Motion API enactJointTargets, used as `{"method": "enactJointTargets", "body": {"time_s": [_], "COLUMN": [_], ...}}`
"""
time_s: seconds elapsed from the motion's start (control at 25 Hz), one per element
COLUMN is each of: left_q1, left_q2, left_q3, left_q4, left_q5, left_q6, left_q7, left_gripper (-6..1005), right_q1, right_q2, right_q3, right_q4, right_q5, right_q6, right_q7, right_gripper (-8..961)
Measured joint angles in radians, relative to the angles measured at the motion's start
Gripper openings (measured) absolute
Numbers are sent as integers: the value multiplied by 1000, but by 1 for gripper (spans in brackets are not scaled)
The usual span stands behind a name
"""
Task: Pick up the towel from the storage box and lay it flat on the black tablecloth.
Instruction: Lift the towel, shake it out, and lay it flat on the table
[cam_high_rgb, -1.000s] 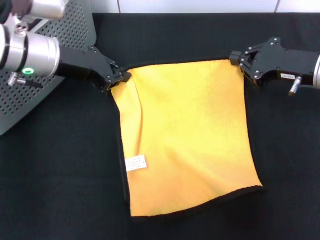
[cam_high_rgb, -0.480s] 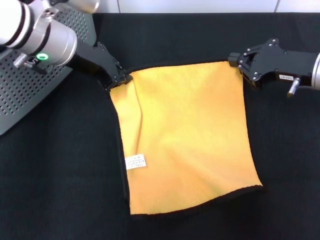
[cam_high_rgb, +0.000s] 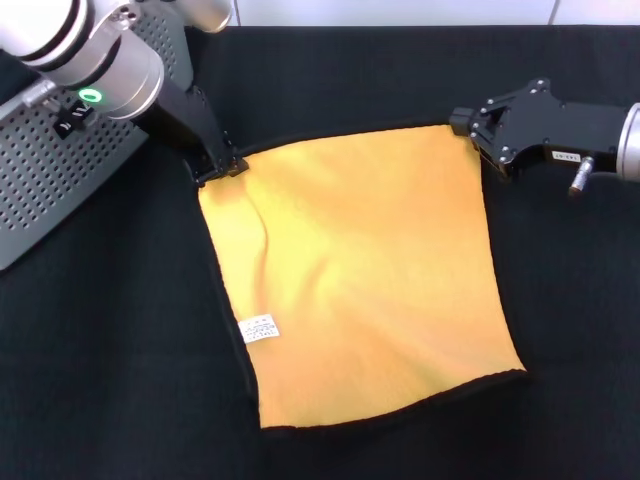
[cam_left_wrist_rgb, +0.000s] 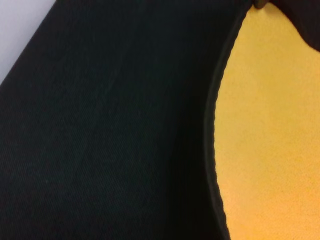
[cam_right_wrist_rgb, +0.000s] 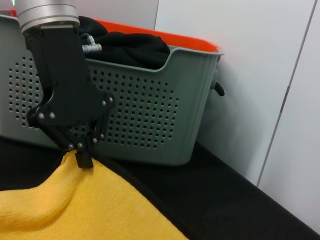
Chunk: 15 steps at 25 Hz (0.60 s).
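Towel (cam_high_rgb: 360, 280) lies yellow side up on the black tablecloth (cam_high_rgb: 560, 330), spread nearly flat, slightly skewed. Long axis runs from the far edge toward the robot; near edge slopes down to the left. White tag (cam_high_rgb: 259, 328) sits near the left edge, black trim around the border.

Left gripper (cam_high_rgb: 222, 166) is pinched closed on the towel's far-left corner. Right gripper (cam_high_rgb: 478, 134) is at the far-right corner, touching the edge; looks clamped on it, fingers close together.

Storage box (cam_high_rgb: 60, 170) sits at far left, beside the left arm, on the tablecloth.

Right wrist view shows the left gripper (cam_right_wrist_rgb: 82, 156) nipping the raised corner, and dark fabric (cam_right_wrist_rgb: 132, 46) inside the box (cam_right_wrist_rgb: 150, 120), unseen from the head view. Left wrist view shows the towel's yellow face and edge trim (cam_left_wrist_rgb: 212, 150) on black cloth.
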Motion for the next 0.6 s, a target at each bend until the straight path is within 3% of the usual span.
{"method": "enactJointTargets", "body": {"time_s": [0.6], "left_q1": [-54], "left_q2": [-24], "left_q3": [38], "left_q4": [-12], "left_q5": [87], "left_q6": [-51], "left_q7": [15], "left_gripper": [29], "right_q1": [1], "right_q2": [5], "right_q3": [0], "right_q4": [0], "right_q5": [5], "right_q6": [15], "right_q7": [-22], "right_gripper": [3]}}
